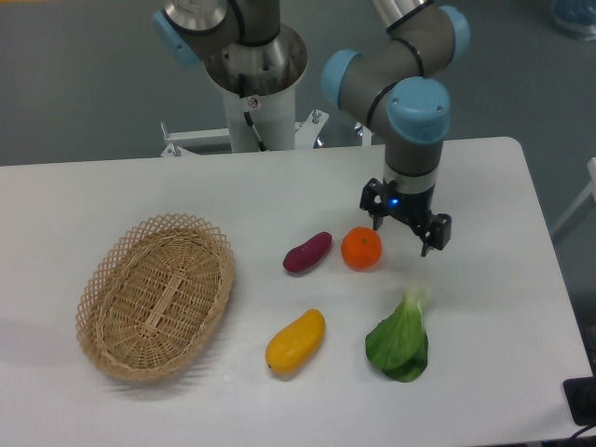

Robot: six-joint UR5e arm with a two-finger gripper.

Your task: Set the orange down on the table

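Orange [361, 249]: sits on the table [484, 177], free of the gripper, just right of a purple sweet potato [307, 251]; the two look close, cannot tell if touching.
Gripper [408, 227]: up and to the right of the orange, fingers spread apart w/ nothing between them; near the fruit but not on it.
Arm: grey UR5e w/ blue joint caps, comes down from the top centre; wrist points down over the table's right half.
Basket [155, 294]: oval wicker, left side of table, nothing visible inside.
Mango-like fruit [295, 341]: yellow-orange, elongated, lies below the sweet potato, tilted w/ its upper end to the right.
Bok choy [400, 337]: green leaves, pale stalk pointing up toward the gripper; below and right of the orange, apart from it.
Table: white, rounded far-right corner, all items rest on it.
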